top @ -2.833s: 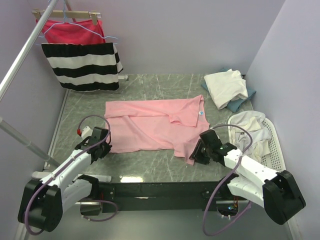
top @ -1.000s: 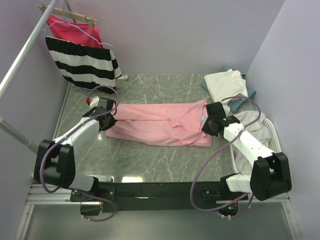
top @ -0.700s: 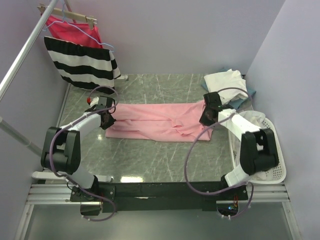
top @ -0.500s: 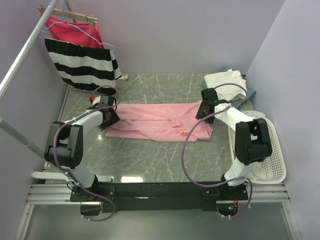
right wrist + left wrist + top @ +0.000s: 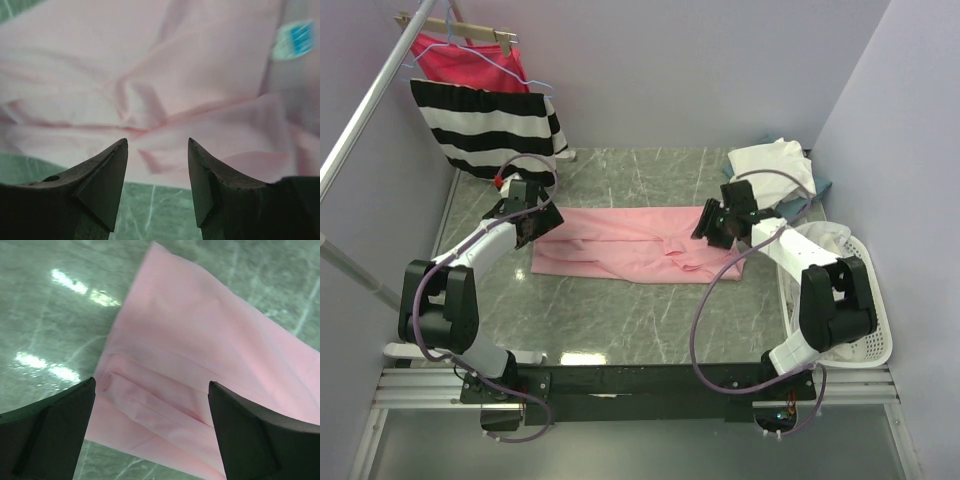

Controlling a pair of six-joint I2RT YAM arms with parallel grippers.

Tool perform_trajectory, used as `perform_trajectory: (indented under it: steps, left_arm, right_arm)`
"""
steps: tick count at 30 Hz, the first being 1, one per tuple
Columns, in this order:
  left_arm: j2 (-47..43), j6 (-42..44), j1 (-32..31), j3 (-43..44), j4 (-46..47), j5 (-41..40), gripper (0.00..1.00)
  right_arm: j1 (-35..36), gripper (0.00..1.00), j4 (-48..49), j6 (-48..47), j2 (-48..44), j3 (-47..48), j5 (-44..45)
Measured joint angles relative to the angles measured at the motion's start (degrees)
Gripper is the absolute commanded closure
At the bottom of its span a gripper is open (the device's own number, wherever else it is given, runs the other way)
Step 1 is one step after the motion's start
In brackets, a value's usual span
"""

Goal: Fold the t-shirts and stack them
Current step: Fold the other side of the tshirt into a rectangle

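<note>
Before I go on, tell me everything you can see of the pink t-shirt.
The pink t-shirt is plain, soft, light pink cloth, folded into a long band that lies flat across the green marbled table. Layered edges show at its left end and creases near the middle. A small blue-green label shows near its right end. The left gripper and right gripper are open over its two ends, gripping nothing.

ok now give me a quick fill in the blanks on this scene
1. The t-shirt lying between the two arms is ___ in colour.
2. The left claw and the right claw are both ___, gripping nothing.
3. At the far right of the table, a white t-shirt lies on another t-shirt that is ___.
Missing words: pink; open; blue.
</note>
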Motion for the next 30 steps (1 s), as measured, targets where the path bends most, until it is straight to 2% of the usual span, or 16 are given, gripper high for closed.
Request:
perform_trajectory:
  steps: [8, 30]
  left_arm:
    - [0.17, 1.51, 0.0, -0.02, 1.62, 6.14, 0.03]
    - [2.4, 3.8, 0.0, -0.02, 1.16, 9.09, 0.04]
  right_arm:
    - [4.96, 0.41, 1.38, 5.75, -0.31, -6.88, -6.23]
    - [9.92, 0.43, 2.34, 9.84, -0.37, -7.98, -3.39]
